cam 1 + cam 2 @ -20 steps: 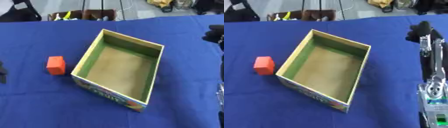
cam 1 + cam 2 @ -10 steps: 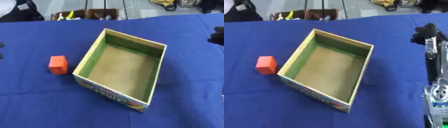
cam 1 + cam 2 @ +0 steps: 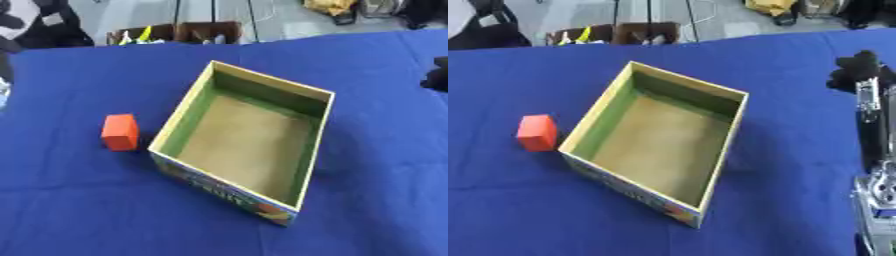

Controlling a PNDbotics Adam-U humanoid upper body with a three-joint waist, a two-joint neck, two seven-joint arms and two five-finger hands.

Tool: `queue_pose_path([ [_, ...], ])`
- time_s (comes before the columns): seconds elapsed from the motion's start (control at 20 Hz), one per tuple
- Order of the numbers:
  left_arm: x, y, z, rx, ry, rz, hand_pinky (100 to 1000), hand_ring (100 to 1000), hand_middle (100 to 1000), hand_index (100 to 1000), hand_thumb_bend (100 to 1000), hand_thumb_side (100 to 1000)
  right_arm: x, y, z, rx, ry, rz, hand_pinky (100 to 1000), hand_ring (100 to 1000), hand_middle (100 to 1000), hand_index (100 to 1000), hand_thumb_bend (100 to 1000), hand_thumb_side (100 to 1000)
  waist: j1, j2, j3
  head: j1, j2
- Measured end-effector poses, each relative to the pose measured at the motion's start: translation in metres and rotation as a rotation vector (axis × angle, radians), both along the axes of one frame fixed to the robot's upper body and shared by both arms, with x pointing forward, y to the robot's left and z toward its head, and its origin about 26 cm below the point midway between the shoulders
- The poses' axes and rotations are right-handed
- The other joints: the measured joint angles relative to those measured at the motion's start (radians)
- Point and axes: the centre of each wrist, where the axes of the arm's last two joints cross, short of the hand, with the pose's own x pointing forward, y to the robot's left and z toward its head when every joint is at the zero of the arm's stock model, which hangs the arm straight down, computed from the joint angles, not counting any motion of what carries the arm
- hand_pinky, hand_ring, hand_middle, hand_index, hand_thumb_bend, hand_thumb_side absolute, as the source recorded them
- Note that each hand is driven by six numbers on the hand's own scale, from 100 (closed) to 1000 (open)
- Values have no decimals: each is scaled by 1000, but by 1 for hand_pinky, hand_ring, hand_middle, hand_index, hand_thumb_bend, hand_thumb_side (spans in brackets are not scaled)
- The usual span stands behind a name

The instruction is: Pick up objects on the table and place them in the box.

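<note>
One small orange block (image 3: 120, 132) beside the open cardboard box (image 3: 317, 120) should be approached from above, though the right hand (image 3: 856, 71), dark and bunched far off, cannot be judged spread or curled.

An open cardboard box (image 3: 658, 160) with green inner walls and a brown floor sits askew in the middle of the blue-covered surface (image 3: 518, 210), with nothing inside it and a printed colourful panel on its near outer side. Just beside the box's left wall, apart from it, an orange-red block (image 3: 537, 132) rests on the cloth. At the right edge the robot's right arm (image 3: 877, 170) runs from the lower corner up toward its black right hand (image 3: 855, 72), which hangs well apart from the box, its fingers too blurred to read.
</note>
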Motion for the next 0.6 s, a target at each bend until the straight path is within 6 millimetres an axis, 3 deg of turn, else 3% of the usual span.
queue_pose_path([
  [0.2, 18, 3, 14, 119, 91, 30, 555, 742, 834, 1000, 100, 856, 1, 1, -1, -5, 4, 8, 714, 598, 561, 709, 499, 1000, -2, -5, -3, 0, -1],
  [0.45, 54, 11, 13, 212, 212, 71, 548, 734, 805, 967, 101, 802, 2, 1, -2, -18, 10, 18, 714, 598, 561, 709, 498, 1000, -4, -5, -3, 5, -3],
  [0.5, 60, 12, 12, 229, 229, 80, 555, 740, 807, 964, 178, 795, 2, 1, -2, -20, 10, 21, 714, 598, 561, 709, 498, 1000, -4, -5, -3, 8, -7],
  [0.55, 65, 13, 11, 247, 241, 87, 558, 742, 809, 965, 197, 797, 2, 2, -2, -22, 11, 24, 714, 598, 561, 708, 498, 1000, -5, -5, -4, 10, -9],
  [0.6, 69, 14, 10, 265, 251, 95, 578, 755, 827, 985, 298, 841, 2, 2, -2, -24, 11, 26, 714, 598, 561, 708, 498, 1000, -5, -5, -7, 12, -10],
])
